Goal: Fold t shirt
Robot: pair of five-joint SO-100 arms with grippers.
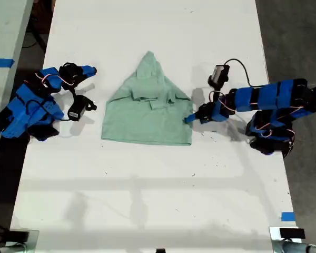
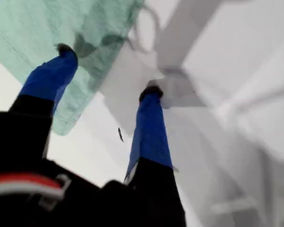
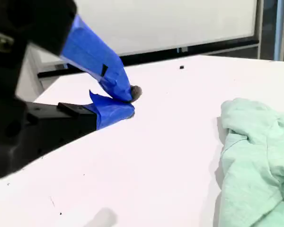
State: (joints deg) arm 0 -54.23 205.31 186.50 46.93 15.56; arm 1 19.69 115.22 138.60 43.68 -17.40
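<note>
Exterior view shows you one t shirt (image 1: 147, 113), mint-green, lying mid-table (image 1: 147, 200) with sleeves already folded inward. It looks soft, light and floppy, so pinch a hem corner and drag low. You have two arms: my first gripper (image 2: 106, 71) stands spread wide over the shirt's edge, holding nothing; my second gripper (image 3: 128, 101) rests closed and empty, well apart.

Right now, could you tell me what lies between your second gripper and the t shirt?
Only bare white table lies between my second gripper and the t shirt; the second wrist view shows it.
</note>
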